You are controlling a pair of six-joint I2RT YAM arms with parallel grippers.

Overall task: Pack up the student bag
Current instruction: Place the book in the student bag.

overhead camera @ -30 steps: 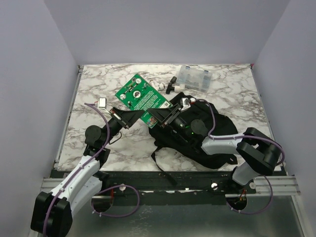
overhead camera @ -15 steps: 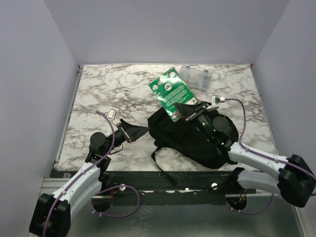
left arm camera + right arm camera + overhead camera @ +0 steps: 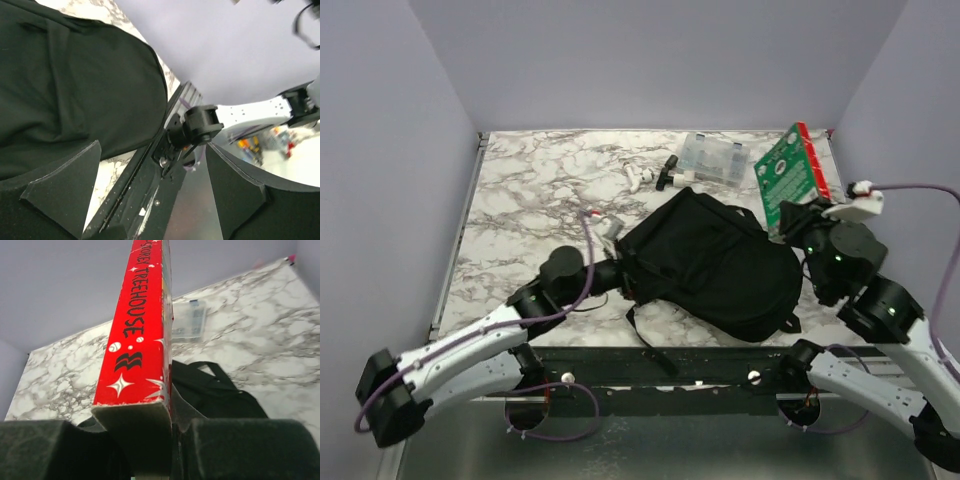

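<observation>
Step in hand: getting the book into the bag. The right end effector (image 3: 798, 215) is clamped on the book (image 3: 785, 175), which has a green cover and a red spine. It holds the book raised on edge above the right side of the counter (image 3: 530, 190). The right wrist view confirms the grip, with the spine (image 3: 137, 330) pinched between the two pads.

The student bag (image 3: 710, 265) lies flat near the middle of the counter, toward the near edge, with a strap trailing off the front. It is below and left of the held book, close by but apart from it.

The left end effector (image 3: 618, 268) sits at the bag's left end. Its jaws are spread wide with nothing between them, and the left wrist view shows black fabric (image 3: 75, 90) beside the fingers (image 3: 65, 185). Whether it touches the bag can't be told.

The bag's opening is not clearly visible from any view.

Next move, as a judgement: the left end effector needs to catch the bag's edge and hold the mouth open. The right then has to bring the book over and slide it in, spine or edge first. One risk is that the fabric collapses and blocks the book.

The clear compartment box (image 3: 717, 158) and a few small items (image 3: 655, 177) sit at the far edge, well clear of both arms.
</observation>
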